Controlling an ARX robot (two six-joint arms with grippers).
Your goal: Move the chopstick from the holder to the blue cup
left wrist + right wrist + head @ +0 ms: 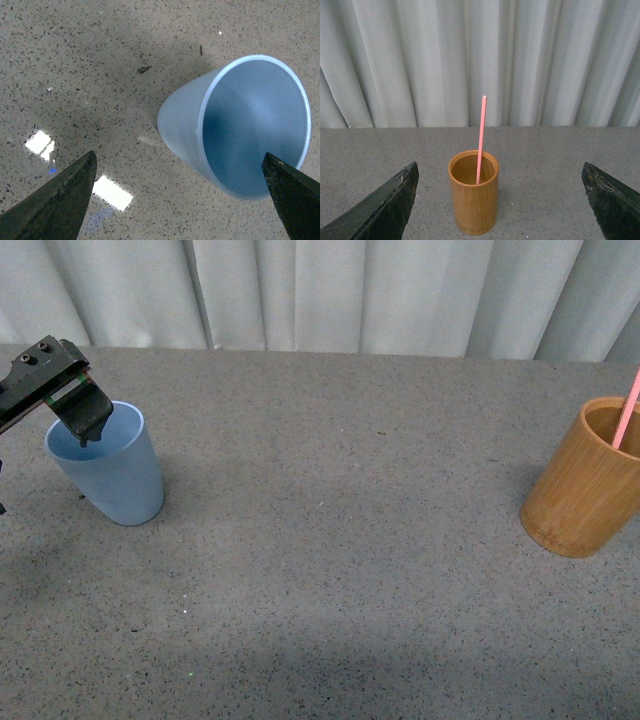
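The blue cup (108,468) stands upright at the left of the table. My left gripper (85,430) hovers open and empty just over its rim; the left wrist view looks down into the empty cup (250,125). The bamboo holder (585,480) stands at the far right edge with one pink chopstick (627,410) leaning in it. My right gripper is out of the front view; its wrist view shows the holder (473,200) and the chopstick (480,140) ahead, centred between its open fingers (380,210), at some distance.
The grey speckled table (340,540) runs between cup and holder. A white curtain (330,290) hangs behind the table's far edge.
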